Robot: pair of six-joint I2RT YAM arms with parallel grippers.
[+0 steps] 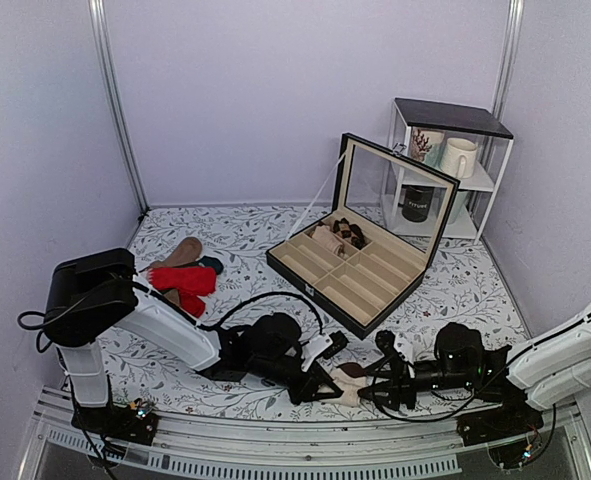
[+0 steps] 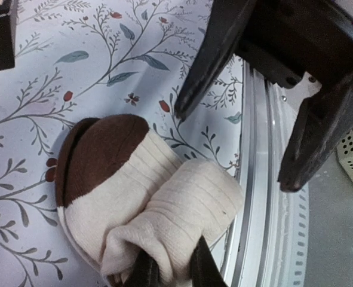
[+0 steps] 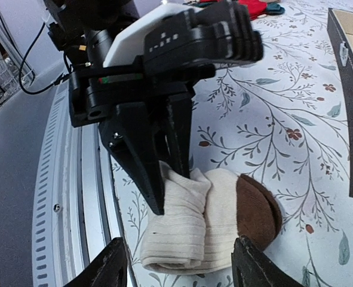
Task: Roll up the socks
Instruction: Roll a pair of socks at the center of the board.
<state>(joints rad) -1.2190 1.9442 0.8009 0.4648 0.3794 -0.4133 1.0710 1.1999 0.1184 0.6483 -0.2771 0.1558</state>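
The socks (image 3: 206, 218) lie as a rolled cream bundle with a dark brown end (image 2: 104, 149) on the floral cloth, close to the table's front rail. My left gripper (image 2: 171, 272) is shut on a cream fold of the roll; in the right wrist view its black fingers (image 3: 158, 173) pinch the roll's top from above. My right gripper (image 3: 179, 246) is open and low, with both fingers short of the bundle and neither touching it. In the top view the socks (image 1: 353, 381) sit between my left gripper (image 1: 327, 378) and my right gripper (image 1: 372, 378).
An open black compartment box (image 1: 360, 275) stands behind, some dark items in its far cells. Red socks (image 1: 185, 280) and tan and teal socks (image 1: 183, 252) lie at the left. A white shelf with mugs (image 1: 445, 170) is at the back right. The metal front rail (image 2: 257, 179) runs right beside the roll.
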